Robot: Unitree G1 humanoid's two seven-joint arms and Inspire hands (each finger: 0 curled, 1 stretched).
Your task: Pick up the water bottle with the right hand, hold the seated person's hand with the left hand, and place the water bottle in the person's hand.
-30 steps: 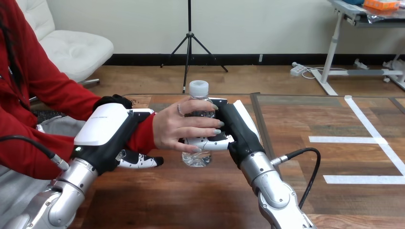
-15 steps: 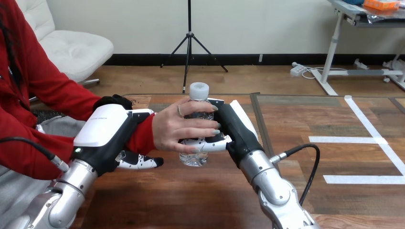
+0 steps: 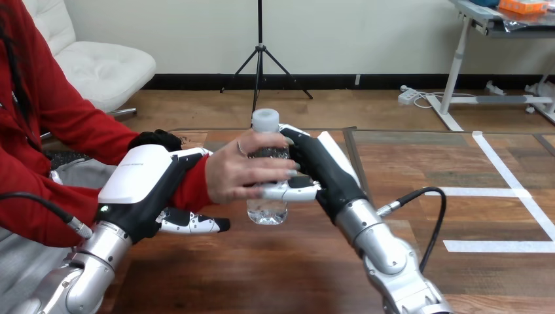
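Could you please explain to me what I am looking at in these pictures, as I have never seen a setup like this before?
Gladly. This is a humanoid robot, seen from a camera on its own head, looking down across a brown wooden table. Its left hand, black with a white shell, is wrapped round the red-sleeved wrist of a person sitting at the view's left: thumb below on the near side, fingers over the top. Its right hand has fingers curled round a clear plastic water bottle with a white cap. The person's hand is closed round the same bottle from the other side, so both grip it at once. I cannot tell whether the bottle's base touches the table.
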